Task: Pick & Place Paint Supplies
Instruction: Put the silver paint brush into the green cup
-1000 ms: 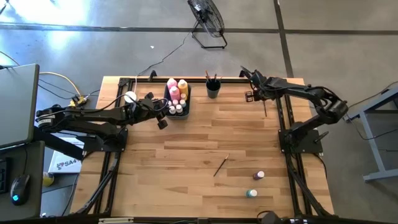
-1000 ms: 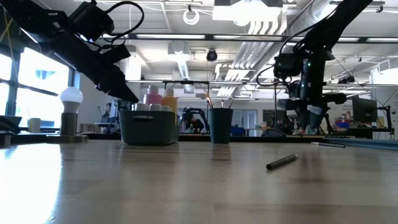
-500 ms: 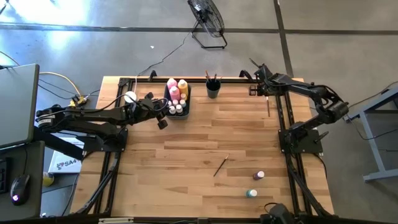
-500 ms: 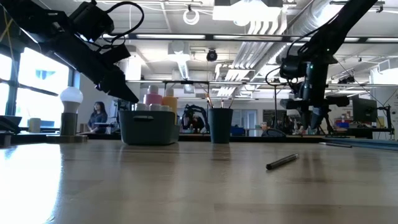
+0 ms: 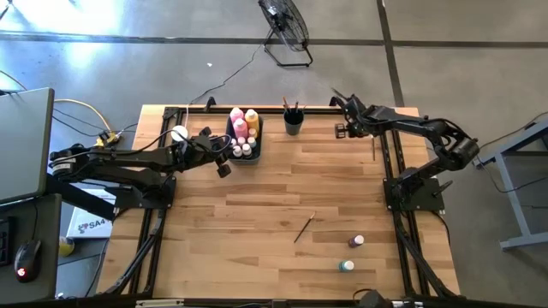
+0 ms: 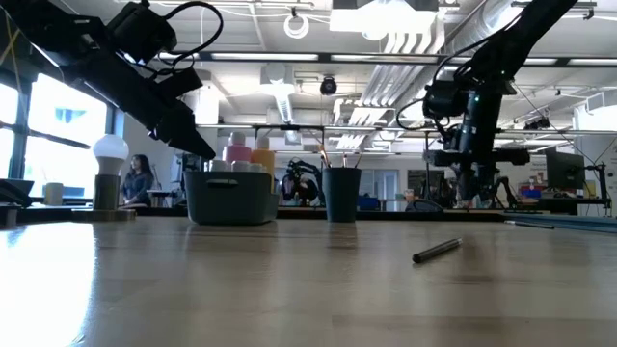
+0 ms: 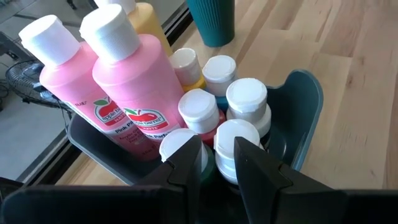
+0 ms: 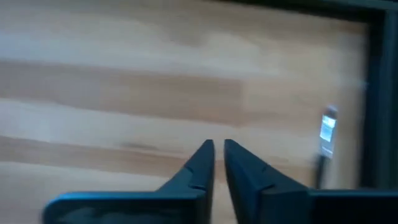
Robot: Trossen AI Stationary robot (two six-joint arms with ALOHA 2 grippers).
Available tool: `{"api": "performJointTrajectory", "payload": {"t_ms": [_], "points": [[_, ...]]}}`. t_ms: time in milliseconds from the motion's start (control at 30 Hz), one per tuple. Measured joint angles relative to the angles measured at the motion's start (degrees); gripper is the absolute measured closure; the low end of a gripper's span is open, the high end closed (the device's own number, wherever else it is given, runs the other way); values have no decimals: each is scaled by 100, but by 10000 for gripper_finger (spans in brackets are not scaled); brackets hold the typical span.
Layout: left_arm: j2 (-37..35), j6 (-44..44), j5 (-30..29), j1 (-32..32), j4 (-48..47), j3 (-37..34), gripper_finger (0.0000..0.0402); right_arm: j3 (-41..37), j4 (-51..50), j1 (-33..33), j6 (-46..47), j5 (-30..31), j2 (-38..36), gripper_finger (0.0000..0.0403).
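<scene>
A dark bin [image 5: 231, 128] at the table's far side holds tall pink bottles [image 7: 134, 93], a yellow one [image 5: 252, 118] and several small white-capped paint bottles [image 7: 247, 99]. My left gripper [image 7: 214, 155] is closed, most likely on a small bottle, at the bin's near-left corner. A dark cup [image 5: 294, 125] right of the bin holds paintbrushes. My right gripper [image 8: 219, 149] hangs shut and empty above bare wood at the far right; a paintbrush [image 8: 326, 142] lies flat on the table beside it.
Another paintbrush [image 5: 305, 228] lies mid-table, and two small paint bottles [image 5: 357, 242], [image 5: 346, 266] stand toward the near right. A white knob on a tan base [image 5: 179, 133] stands left of the bin. Black frame rails [image 5: 385, 162] run along the table's sides.
My right gripper has swung a little toward the table's far right corner and come back, and its fingers have shut on nothing. The paintbrush lying by the right rail has shifted slightly toward the right edge.
</scene>
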Motion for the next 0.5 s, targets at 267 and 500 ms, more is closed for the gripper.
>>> {"api": "performJointTrajectory", "payload": {"t_ms": [267,500], "points": [[0,9,-4,2,121,0,311,0,-1118,-31,340,484,0,400],[0,27,-7,1,379,0,311,2,-1468,-92,509,676,0,401]]}}
